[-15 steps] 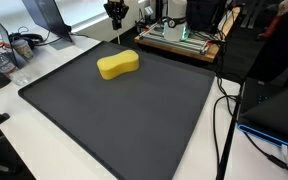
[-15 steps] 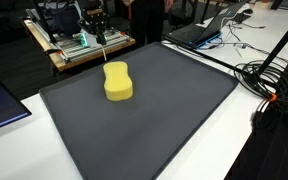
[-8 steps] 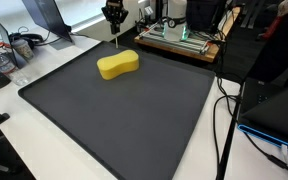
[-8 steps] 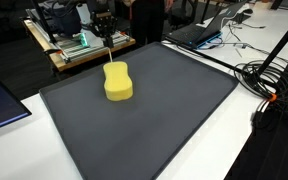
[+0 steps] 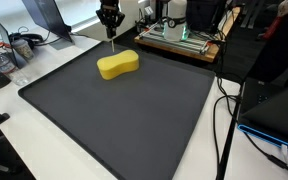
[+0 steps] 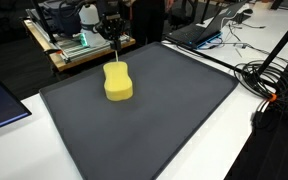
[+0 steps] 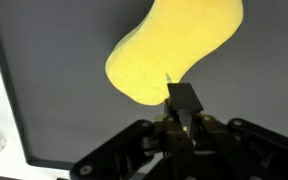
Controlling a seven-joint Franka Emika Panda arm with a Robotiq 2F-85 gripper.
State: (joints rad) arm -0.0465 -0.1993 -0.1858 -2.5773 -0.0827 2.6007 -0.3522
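The gripper (image 7: 184, 100), jaws pinched together on a thin rod (image 6: 112, 55) (tip above the yellow sponge (image 6: 118, 82), near the back edge of the mat (image 5: 134, 110)), should hold it upright and descend slowly.

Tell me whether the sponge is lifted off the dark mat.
No, in an exterior view the yellow sponge lies flat on the mat, with the claw above its far end.
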